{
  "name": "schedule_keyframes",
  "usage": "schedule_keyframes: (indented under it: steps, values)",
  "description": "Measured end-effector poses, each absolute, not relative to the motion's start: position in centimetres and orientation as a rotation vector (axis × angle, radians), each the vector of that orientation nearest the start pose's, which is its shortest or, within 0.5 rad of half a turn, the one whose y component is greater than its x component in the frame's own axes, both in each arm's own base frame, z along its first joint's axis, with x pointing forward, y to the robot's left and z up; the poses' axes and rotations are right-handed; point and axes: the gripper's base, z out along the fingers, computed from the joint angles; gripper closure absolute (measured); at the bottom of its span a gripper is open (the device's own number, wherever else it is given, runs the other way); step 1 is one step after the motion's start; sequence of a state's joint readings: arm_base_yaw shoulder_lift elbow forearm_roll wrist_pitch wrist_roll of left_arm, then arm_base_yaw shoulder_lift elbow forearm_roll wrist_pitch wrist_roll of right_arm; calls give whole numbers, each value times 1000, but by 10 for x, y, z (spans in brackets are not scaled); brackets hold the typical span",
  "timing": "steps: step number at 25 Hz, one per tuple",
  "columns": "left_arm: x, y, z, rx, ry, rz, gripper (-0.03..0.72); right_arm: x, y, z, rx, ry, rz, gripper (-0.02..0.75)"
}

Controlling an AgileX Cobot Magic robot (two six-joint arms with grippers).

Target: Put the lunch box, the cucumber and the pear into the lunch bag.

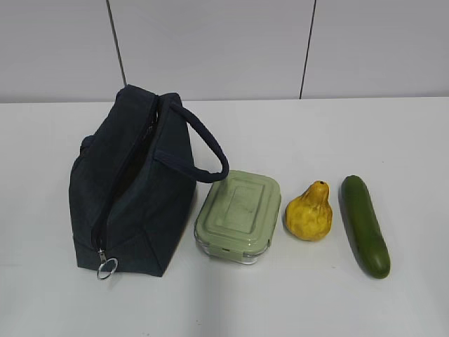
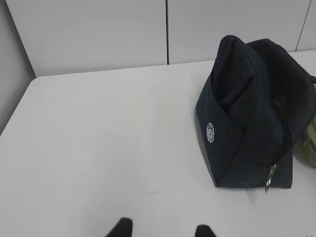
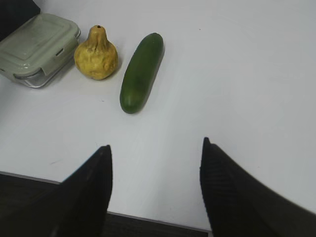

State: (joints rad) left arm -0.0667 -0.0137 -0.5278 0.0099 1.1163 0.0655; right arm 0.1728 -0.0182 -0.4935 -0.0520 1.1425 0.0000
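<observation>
A boxy dark navy fabric lunch bag stands toward the left side of the white table, nearer the back edge than the front, its top zipper undone so the mouth gapes. A silver ring zipper pull hangs at the bag's front end, and the padded loop handle arches over toward the right. Just beside the bag on its right sits the rectangular clear glass lunch box with a pale sage-green clip-on lid, the handle reaching over its back corner. Right of that, near but apart, lies the bumpy yellow pear, neck pointing toward the back edge. The long dark green cucumber lies just beside the pear, running front to back.

The left gripper hovers over bare table at the left of the bag, fingers apart and holding nothing. The right gripper hangs over the front edge, in front of the cucumber, fingers spread wide and empty.
</observation>
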Motion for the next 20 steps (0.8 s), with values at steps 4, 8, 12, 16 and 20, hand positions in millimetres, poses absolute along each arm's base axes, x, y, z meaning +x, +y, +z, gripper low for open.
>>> schedule_keyframes:
  steps: [4,8,12,16,20]
  values:
    - [-12,1,284,136,2046,-1,448,-10,-6,270,-177,2102,41,295]
    - [3,-8,311,136,2010,-121,448,-1,-2,285,-176,2044,79,295]
    - [41,-16,331,126,2102,-216,445,30,8,302,-174,2068,149,295]
    - [79,-25,345,154,2183,-303,443,65,15,306,-163,2141,165,295]
    - [117,-31,353,189,2249,-331,443,96,20,310,-148,2213,169,295]
